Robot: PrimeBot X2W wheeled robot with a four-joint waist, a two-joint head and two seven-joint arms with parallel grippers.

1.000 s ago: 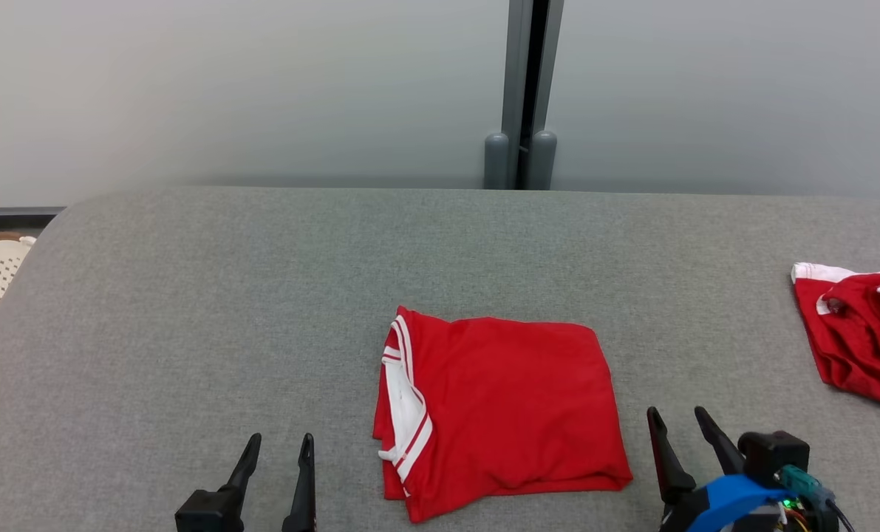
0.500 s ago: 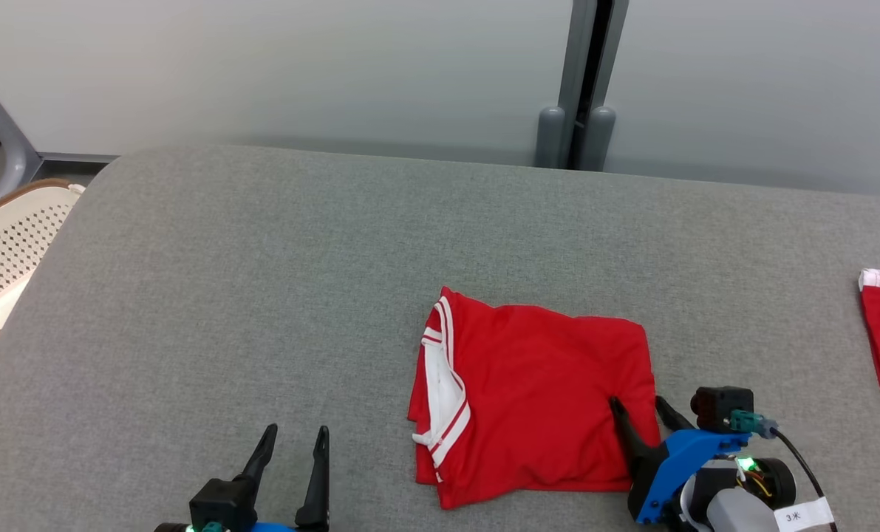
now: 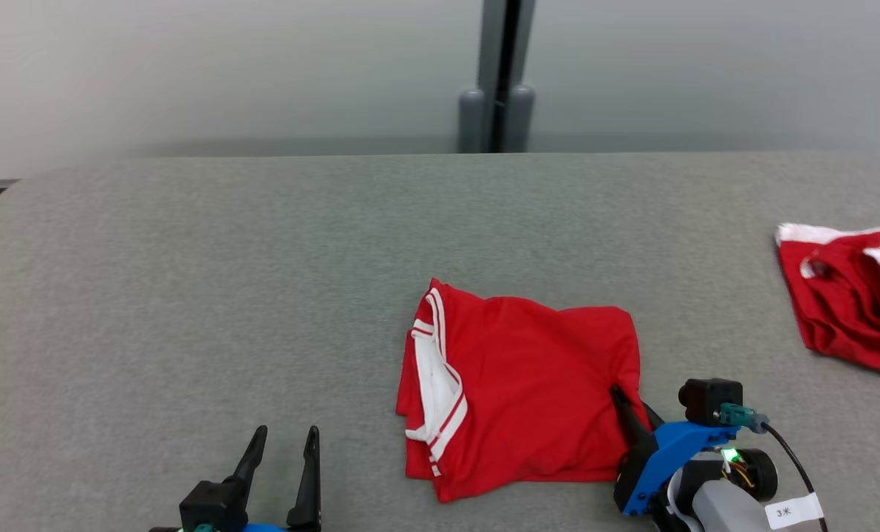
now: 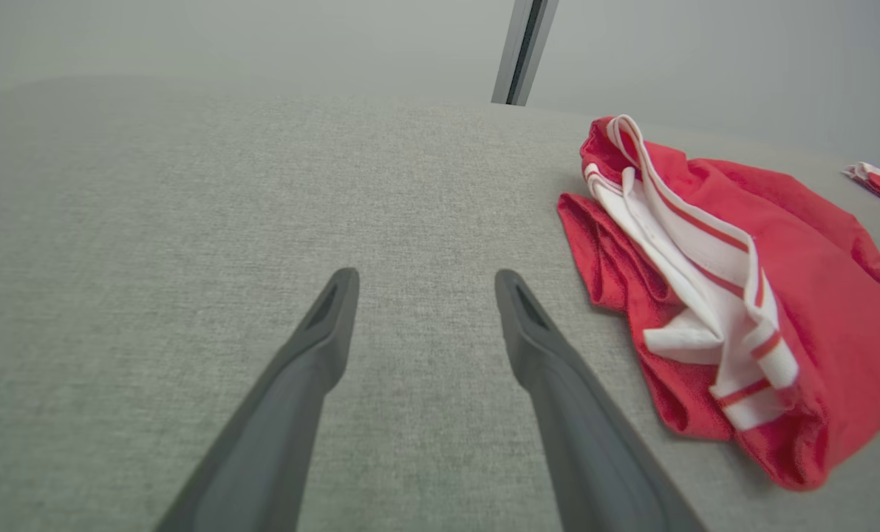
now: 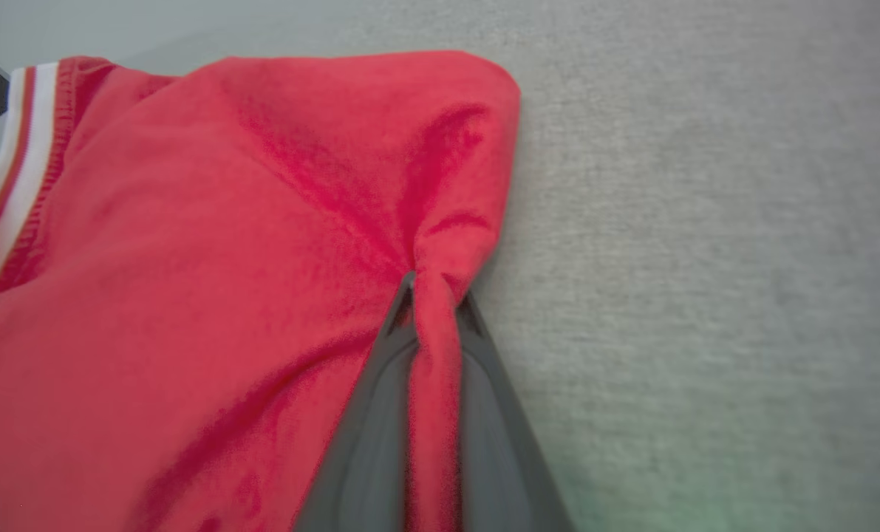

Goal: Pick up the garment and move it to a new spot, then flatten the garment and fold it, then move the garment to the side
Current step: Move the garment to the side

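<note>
Red garment (image 3: 528,377), folded near the table's (image 3: 188,295) front edge, is now pinched at its right edge by your right gripper (image 3: 628,399), whose jaws were spread a moment ago, so moving it aside may begin; your left gripper (image 3: 287,430) waits with its jaws spread.

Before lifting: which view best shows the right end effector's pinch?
Right wrist view: right end effector pinches a red garment ridge close up. Head view shows it small; left wrist view shows the garment's collar side.

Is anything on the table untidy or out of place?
The folded red garment is puckered at its right edge, where the jaws of the right gripper pinch a ridge. A second red garment lies crumpled on the table, far right.
</note>
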